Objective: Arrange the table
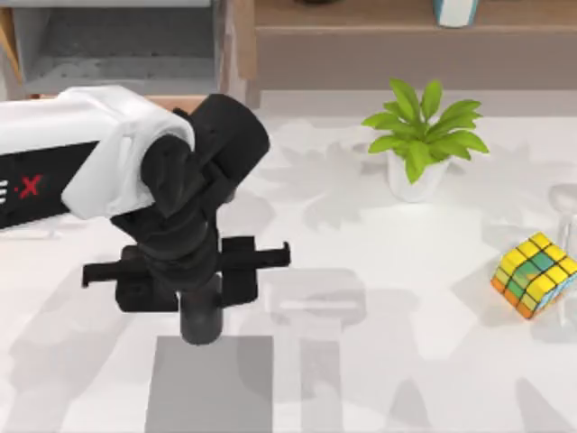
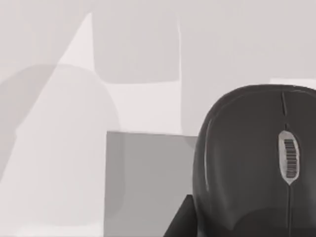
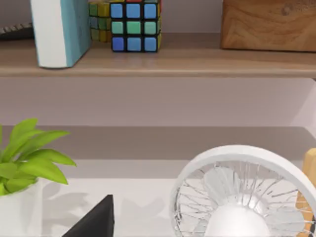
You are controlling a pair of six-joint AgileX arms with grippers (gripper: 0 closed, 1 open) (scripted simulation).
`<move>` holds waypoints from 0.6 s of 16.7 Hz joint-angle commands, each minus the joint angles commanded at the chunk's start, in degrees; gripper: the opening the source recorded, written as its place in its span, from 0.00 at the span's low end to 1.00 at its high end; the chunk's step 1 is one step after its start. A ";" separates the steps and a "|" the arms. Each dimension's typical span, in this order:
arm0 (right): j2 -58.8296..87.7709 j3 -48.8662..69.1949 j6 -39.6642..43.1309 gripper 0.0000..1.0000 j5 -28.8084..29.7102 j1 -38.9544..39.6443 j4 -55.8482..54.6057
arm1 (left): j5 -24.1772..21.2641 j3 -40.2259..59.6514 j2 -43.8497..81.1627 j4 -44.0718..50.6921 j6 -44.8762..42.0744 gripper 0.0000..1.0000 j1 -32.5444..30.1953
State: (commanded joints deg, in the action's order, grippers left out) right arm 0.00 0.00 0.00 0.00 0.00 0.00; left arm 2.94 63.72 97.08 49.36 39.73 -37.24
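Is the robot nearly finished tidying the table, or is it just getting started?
Probably midway. In hand: the left gripper holds a black computer mouse just above the grey mat's far edge, not yet set down. Left, it seems: the colourful puzzle cube and potted plant sit on the white table at the right. Nothing clearly looks finished.
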 joint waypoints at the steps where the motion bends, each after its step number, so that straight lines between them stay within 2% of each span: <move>1: 0.00 0.00 0.00 1.00 0.00 0.00 0.00 | 0.24 -2.34 -0.80 -0.77 1.47 0.00 -2.00; 6: 0.00 0.00 0.00 1.00 0.00 0.00 0.00 | 1.22 -10.00 -3.39 -3.32 6.21 0.00 -8.54; 10: 0.00 0.00 0.00 1.00 0.00 0.00 0.00 | 1.33 -10.71 -3.63 -3.56 6.64 0.00 -9.14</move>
State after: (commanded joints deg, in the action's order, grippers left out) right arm 0.00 0.00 0.00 0.00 0.00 0.00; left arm 4.27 53.02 93.45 45.80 46.38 -46.38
